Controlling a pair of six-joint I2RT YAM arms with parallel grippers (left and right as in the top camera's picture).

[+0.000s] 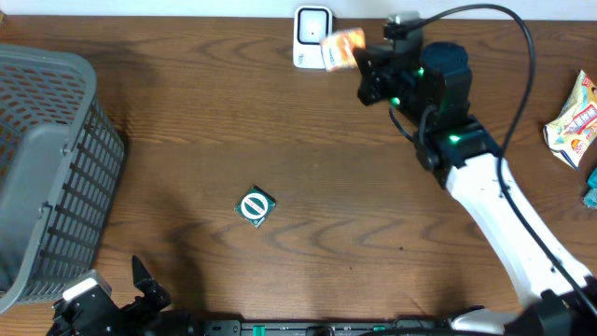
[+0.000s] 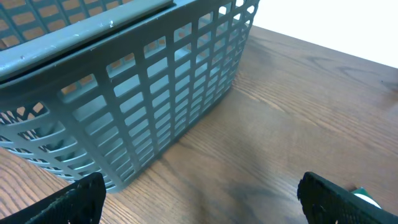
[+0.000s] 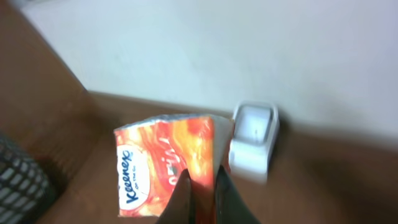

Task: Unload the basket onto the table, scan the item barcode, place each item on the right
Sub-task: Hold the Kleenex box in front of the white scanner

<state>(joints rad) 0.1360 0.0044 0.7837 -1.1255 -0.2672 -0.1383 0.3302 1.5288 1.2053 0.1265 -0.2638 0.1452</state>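
Observation:
The item is an orange Kleenex tissue pack (image 1: 343, 47), held in the air at the far edge of the table. My right gripper (image 1: 361, 63) is shut on it. In the right wrist view the pack (image 3: 161, 163) is pinched by its edge between the black fingers (image 3: 183, 196) of that gripper (image 3: 202, 186). A white barcode scanner (image 1: 312, 37) stands just left of the pack; seen from the right wrist, the scanner (image 3: 255, 138) is right behind it. My left gripper (image 1: 121, 299) rests at the near left corner, and in its wrist view this gripper (image 2: 202, 202) is open wide and empty.
A grey plastic basket (image 1: 47, 168) fills the left side, and its slatted wall (image 2: 155, 93) stands close in front of my left gripper. A small square packet with a green and white round mark (image 1: 256, 206) lies mid-table. A snack bag (image 1: 574, 117) lies at the right edge.

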